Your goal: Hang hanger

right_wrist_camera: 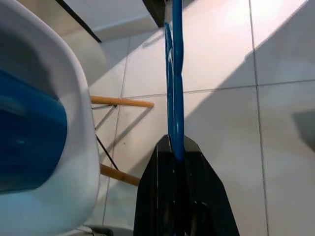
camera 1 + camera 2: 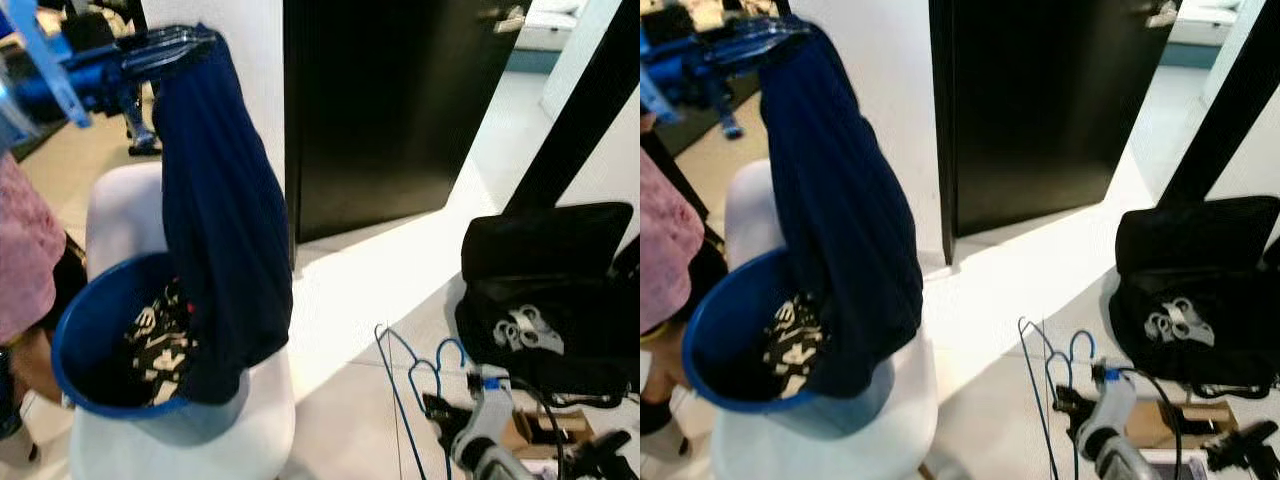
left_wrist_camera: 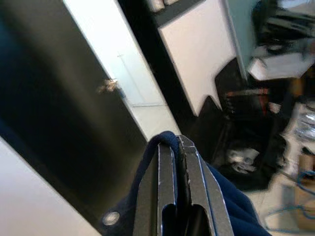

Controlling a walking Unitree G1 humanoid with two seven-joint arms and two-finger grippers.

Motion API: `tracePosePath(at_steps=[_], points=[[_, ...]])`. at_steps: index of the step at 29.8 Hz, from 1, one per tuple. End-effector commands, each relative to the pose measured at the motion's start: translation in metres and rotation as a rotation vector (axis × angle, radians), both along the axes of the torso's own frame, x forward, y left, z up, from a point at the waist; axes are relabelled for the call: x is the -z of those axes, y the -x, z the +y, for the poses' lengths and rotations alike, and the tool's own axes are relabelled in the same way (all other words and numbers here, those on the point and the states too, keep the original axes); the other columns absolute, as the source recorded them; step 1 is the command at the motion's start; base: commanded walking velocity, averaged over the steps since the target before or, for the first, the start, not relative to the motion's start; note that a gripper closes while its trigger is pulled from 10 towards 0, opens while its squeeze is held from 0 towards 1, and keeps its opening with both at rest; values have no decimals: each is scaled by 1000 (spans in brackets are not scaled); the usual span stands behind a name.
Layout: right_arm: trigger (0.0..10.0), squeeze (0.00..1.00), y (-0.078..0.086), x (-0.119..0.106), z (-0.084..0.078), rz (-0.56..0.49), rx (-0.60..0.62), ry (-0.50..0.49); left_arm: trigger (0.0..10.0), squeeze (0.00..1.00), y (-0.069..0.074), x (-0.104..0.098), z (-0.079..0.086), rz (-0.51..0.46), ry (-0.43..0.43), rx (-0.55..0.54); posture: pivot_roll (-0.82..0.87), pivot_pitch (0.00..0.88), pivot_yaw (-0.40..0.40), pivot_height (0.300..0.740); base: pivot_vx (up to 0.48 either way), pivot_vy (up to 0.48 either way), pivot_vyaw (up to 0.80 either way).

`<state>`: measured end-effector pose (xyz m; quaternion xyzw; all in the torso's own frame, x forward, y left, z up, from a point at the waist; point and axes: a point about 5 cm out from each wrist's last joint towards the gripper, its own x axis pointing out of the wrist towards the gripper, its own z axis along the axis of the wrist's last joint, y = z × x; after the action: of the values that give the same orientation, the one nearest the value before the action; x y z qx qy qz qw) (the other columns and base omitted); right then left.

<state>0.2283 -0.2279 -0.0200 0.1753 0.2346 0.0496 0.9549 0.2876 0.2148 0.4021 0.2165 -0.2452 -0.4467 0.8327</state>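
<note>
The fingers point(image 3: 170, 162) of the left gripper point(image 2: 165, 45) are squeezed tight on the top of a dark blue cloth point(image 2: 225, 220). This gripper is held up high on the robot's left side. The cloth hangs down long from it, and its bottom end hangs over the right rim of a blue basket point(image 2: 85, 345). Inside the basket lies a black and white piece of clothing point(image 2: 160, 345). The basket sits on the seat of a white chair point(image 2: 125, 215). At the far left edge there is a person in a pink top point(image 2: 22, 250), just beside the basket.

Behind the cloth there is a white wall, and next to it a black door point(image 2: 385, 100). The floor point(image 2: 370, 290) is made of pale tiles, with a bright patch of sun on it.

Farther right and down low, the right gripper point(image 1: 177, 155) has its fingers point(image 1: 206, 196) clenched on a blue wire hanger point(image 2: 410, 365). The hanger sticks up from the gripper, over the floor and near the chair. It is well apart from the cloth. The wrist view of this arm shows the thin blue wire running straight out from between the fingers, with the chair's wooden legs point(image 1: 123, 102) close by.

At the far right a black bag point(image 2: 550, 290) lies open on the floor.
</note>
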Motion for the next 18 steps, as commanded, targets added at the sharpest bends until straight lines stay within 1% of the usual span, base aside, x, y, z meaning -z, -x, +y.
tracePosePath(at_steps=[1,2,3,5,6,8,9,10,11,12,13,15,16,17,18], points=[[10000,0,4,4,-1,16,5,-5,1725,0,10,7,7,44,-61,12,15,82,-19,740,0,0,0],[10000,0,4,4,-1,16,5,-5,1725,0,13,14,10,83,-94,21,15,82,-19,740,0,0,0],[10000,0,4,4,-1,16,5,-5,1725,0,13,14,10,83,-94,21,15,82,-19,740,0,0,0],[10000,0,4,4,-1,15,6,-5,1373,0,22,31,19,173,-142,16,12,85,-17,740,0,0,0],[10000,0,4,4,-1,15,6,-5,1373,0,22,31,19,173,-142,16,12,85,-17,740,0,0,0],[10000,0,4,4,-1,15,8,-6,1333,0,31,46,31,248,-189,-31,13,86,-18,740,0,0,0],[10000,0,4,4,-1,15,8,-6,1333,0,31,46,31,248,-189,-31,13,86,-18,740,0,0,0],[10000,0,4,4,-1,15,7,-7,1490,0,33,56,47,303,-248,-142,13,86,-18,740,0,0,0],[10000,0,4,4,-1,16,6,-7,1490,0,34,60,57,332,-278,-197,20,92,-21,740,0,0,0],[10000,0,4,4,-1,16,6,-7,1490,0,34,60,57,332,-278,-197,20,92,-21,740,0,0,0],[10000,0,4,4,-1,16,5,-7,1490,0,35,63,63,350,-298,-228,20,92,-21,740,0,0,0],[10000,0,4,4,-1,16,4,-8,1451,0,39,74,72,418,-351,-284,20,93,-21,740,0,0,0],[10000,0,4,4,-1,16,4,-8,1098,0,41,80,73,447,-377,-297,20,93,-21,740,0,0,0],[10000,0,4,4,-1,16,4,-8,1098,0,41,80,73,447,-377,-297,20,93,-21,740,0,0,0],[10000,0,4,4,-1,16,4,-8,980,0,45,87,74,495,-416,-308,20,95,-23,740,0,0,0]])
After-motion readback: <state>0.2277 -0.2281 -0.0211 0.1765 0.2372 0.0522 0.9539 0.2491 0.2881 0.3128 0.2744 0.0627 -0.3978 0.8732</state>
